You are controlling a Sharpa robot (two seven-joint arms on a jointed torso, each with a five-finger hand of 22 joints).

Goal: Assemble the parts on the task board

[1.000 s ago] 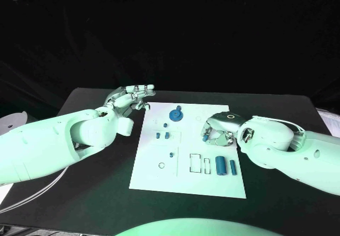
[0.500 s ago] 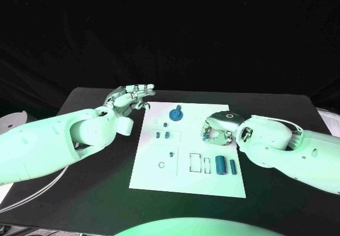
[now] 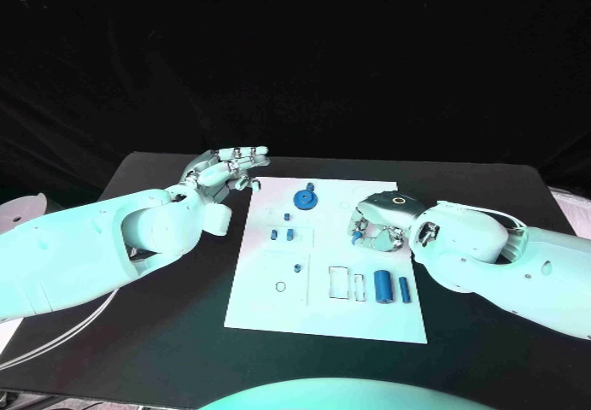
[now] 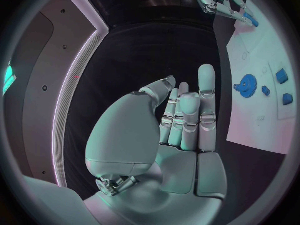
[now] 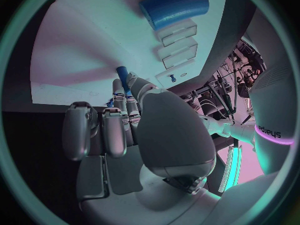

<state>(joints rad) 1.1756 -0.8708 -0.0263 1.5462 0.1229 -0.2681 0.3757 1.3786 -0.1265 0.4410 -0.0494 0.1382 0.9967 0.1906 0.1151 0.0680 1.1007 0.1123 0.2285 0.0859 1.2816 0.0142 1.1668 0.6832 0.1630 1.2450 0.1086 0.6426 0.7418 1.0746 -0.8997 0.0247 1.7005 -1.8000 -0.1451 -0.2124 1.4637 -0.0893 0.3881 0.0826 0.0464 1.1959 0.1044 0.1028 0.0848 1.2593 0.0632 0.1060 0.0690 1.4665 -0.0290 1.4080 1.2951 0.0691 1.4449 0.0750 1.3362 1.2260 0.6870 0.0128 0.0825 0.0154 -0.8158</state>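
A: Where is the held part, and how is it pointed?

B: A small blue peg (image 3: 357, 237) is pinched at the fingertips of the right hand (image 3: 379, 225), above the right half of the task board (image 3: 328, 320). In the right wrist view the peg (image 5: 123, 78) is seen poking out past the fingertips (image 5: 119, 91), its long axis running along the line of the fingers, away from the palm and toward the board's surface. Whether it touches the board cannot be told.

A: And the loose parts?

B: Two blue cylinders are laid side by side low on the board's right half: a thick cylinder (image 3: 384, 285) and a thin cylinder (image 3: 403, 289) just beside it. Both long axes are run along the board's length, toward and away from the robot. A blue gear (image 3: 304, 201) is lain flat near the far edge, and two small blue blocks (image 3: 289, 233) are set below it, close together.

A: The left hand?

B: The left hand (image 3: 229, 168) is held off the board, above the black table (image 3: 172, 342) by the board's far left corner. Nothing is held in it; the fingers are kept straight and close together, pointing across toward the right hand's side, as the left wrist view (image 4: 182, 114) confirms.

A: What is changed since a second ago?

B: The right hand has been eased slightly toward the far edge, the peg carried with it. The left hand and the loose parts are left as they were.
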